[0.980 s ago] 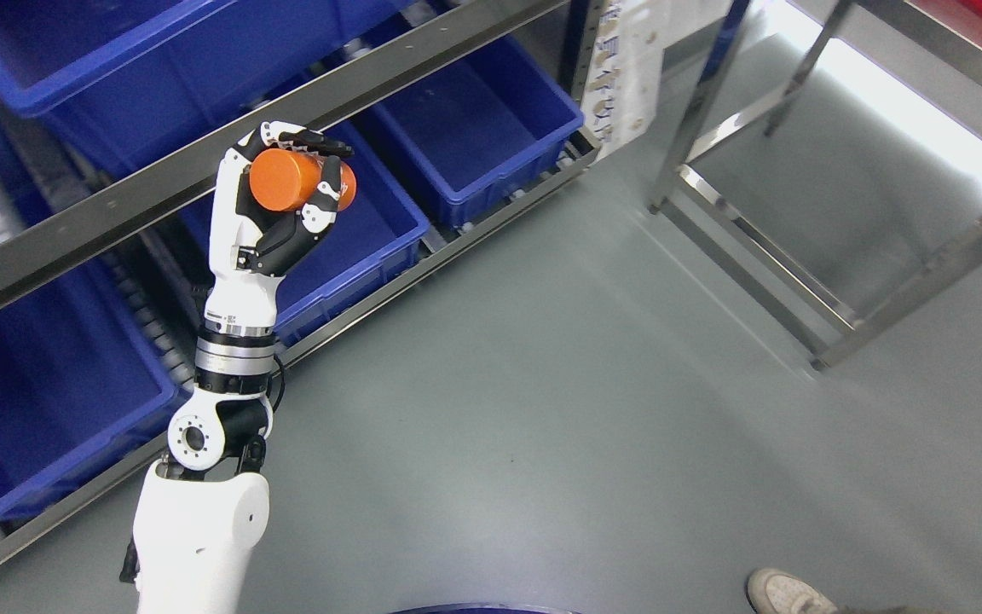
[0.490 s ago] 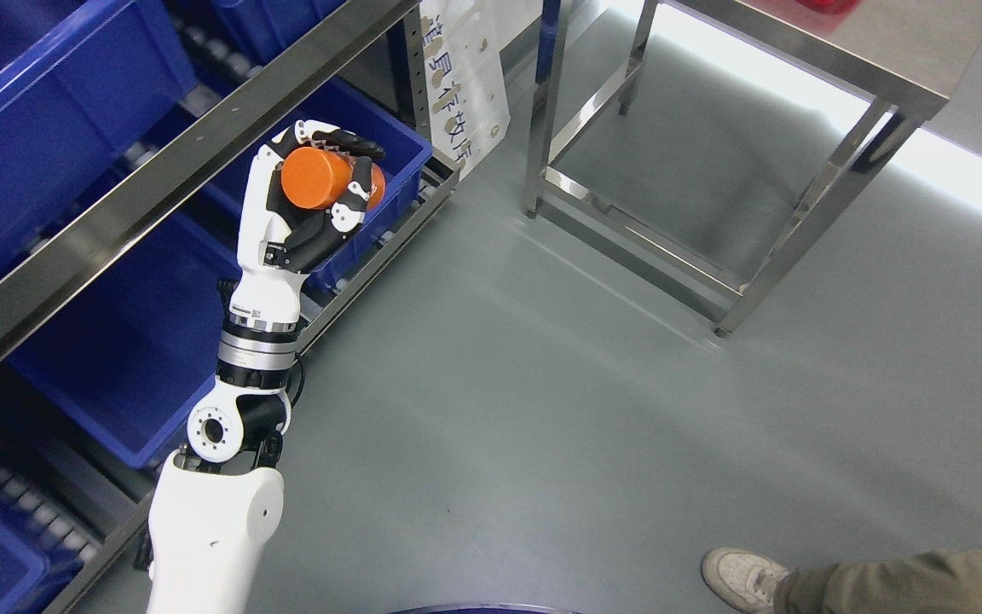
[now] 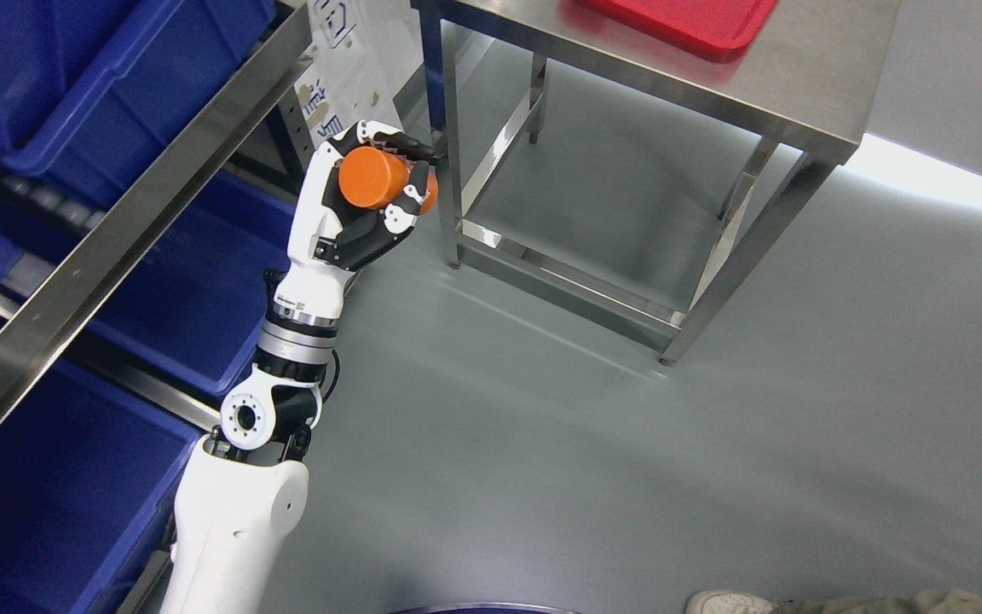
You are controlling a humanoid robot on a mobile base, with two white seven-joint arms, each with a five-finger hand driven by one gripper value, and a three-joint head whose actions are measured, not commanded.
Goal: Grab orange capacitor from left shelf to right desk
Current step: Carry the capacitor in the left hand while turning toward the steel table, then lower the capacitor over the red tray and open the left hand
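The white-and-black left hand is wrapped around the smooth orange cylindrical capacitor, held in the air beside the steel desk's left legs. It looks rigid, light and perhaps slippery; gripping around its curved side suits it.

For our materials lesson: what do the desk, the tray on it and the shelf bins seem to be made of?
Desk: brushed stainless steel, probably; grey sheen, reflective legs.
Red tray: likely moulded plastic; uniform colour, rounded rim.
Blue bins: likely plastic; solid colour, soft gloss.
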